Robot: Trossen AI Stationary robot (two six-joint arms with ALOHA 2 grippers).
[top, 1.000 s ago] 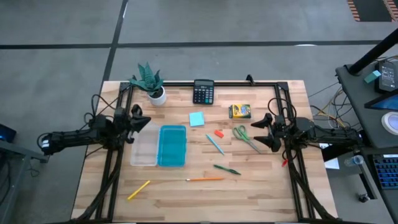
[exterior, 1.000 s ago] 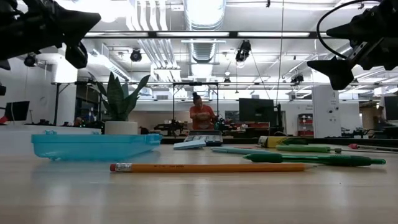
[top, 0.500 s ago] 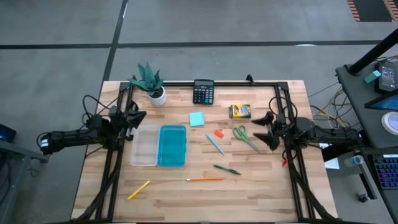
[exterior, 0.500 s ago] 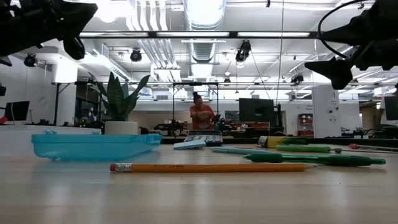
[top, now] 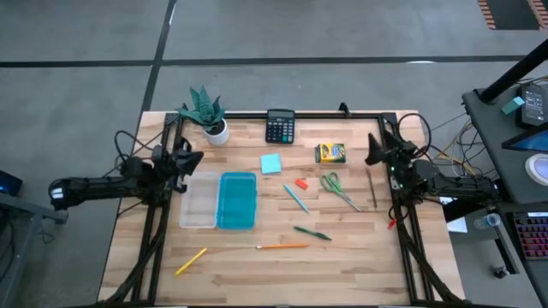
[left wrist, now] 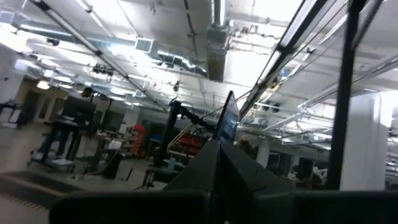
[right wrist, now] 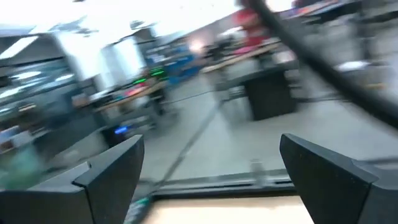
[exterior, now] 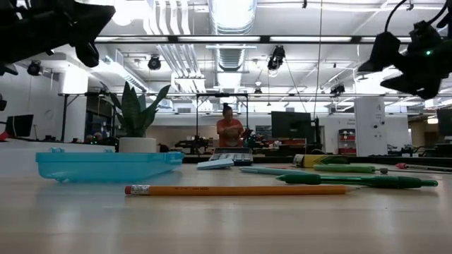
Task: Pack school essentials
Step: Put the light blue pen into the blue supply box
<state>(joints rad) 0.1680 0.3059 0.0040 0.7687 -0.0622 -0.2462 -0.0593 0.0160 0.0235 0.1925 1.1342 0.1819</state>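
Observation:
The school essentials lie loose on the wooden table: a yellow crayon box (top: 330,152), a light-blue sticky-note pad (top: 271,163), a red eraser (top: 301,183), green-handled scissors (top: 336,188), a teal pen (top: 296,198), a green pen (top: 312,233), an orange pencil (top: 282,246) and a yellow pencil (top: 191,261). My left gripper (top: 186,159) hangs shut above the table's left side, tilted upward (left wrist: 217,171). My right gripper (top: 373,152) hangs open above the right side, near the scissors, with nothing between its fingers (right wrist: 211,171).
A clear box (top: 198,201) and its teal lid (top: 237,200) lie side by side left of centre. A potted plant (top: 205,113) and a calculator (top: 280,126) stand at the far edge. A thin dark stick (top: 372,186) lies right of the scissors. A person (exterior: 228,131) stands far behind.
My right gripper has swung round from pointing toward the table's middle to pointing toward the far edge, staying open and uncovering the thin dark stick below it. My left gripper has tipped its fingers upward and stayed shut.

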